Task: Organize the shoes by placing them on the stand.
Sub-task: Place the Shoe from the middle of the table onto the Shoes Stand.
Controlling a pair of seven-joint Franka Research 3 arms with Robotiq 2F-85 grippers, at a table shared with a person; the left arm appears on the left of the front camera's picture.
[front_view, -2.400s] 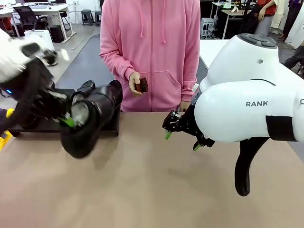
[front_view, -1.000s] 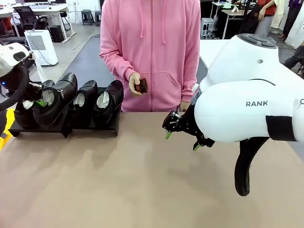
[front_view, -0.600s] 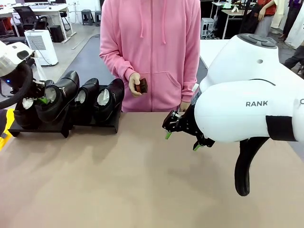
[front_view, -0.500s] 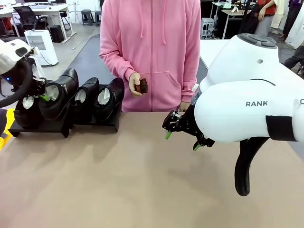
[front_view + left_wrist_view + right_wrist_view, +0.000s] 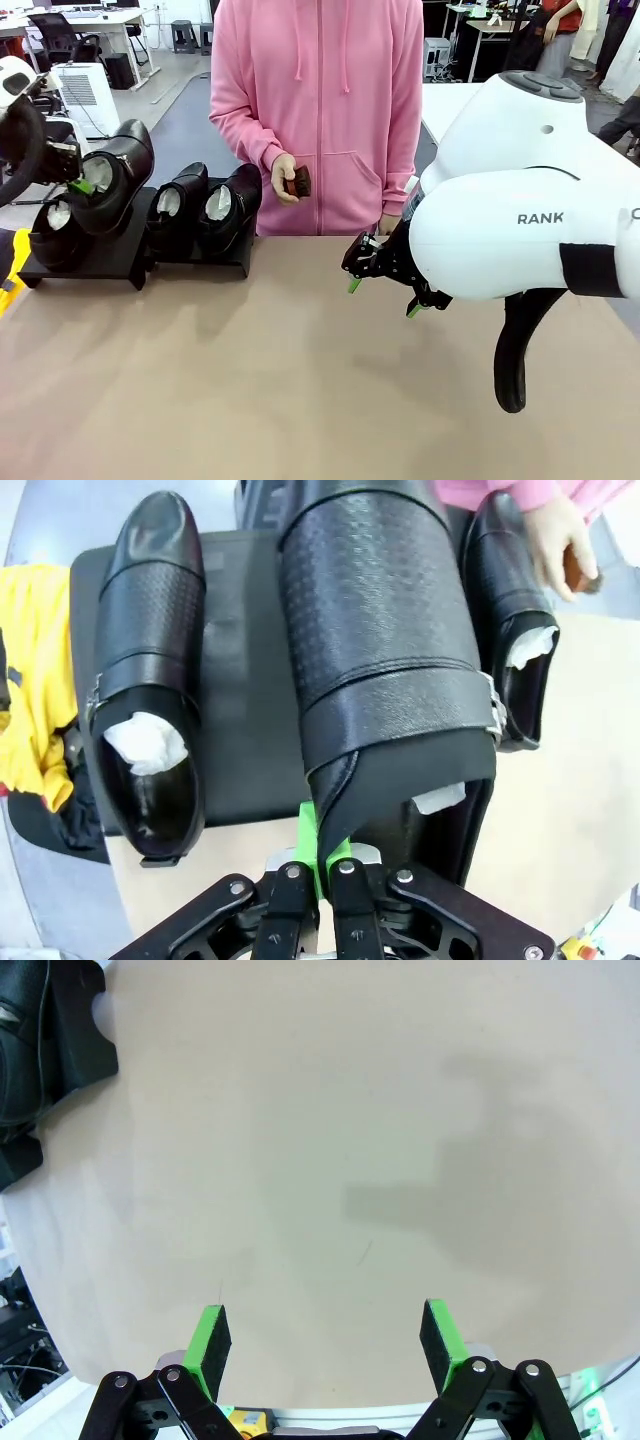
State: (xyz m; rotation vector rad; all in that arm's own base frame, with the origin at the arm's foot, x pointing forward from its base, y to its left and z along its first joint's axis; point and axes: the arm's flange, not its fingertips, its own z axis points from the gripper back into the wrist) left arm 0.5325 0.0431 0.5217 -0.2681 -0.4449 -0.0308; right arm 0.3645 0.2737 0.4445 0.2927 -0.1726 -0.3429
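Across the tan surface [image 5: 300,380], three shoes [image 5: 205,205] sit on the black stand [image 5: 110,262] at far left, the left gripper's [image 5: 322,865] fingers clamp the fourth shoe [image 5: 385,650] above it, while the right gripper's [image 5: 325,1345] fingers stand apart.

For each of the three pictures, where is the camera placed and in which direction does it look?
Front view: between the arms, facing the person across the table; shows right gripper, left gripper.
Left wrist view: on the left wrist, looking down its shut left gripper, which pinches a held shoe above the stand.
Right wrist view: looking down the open right gripper at the table.
Shared: front and left wrist views show the held shoe.
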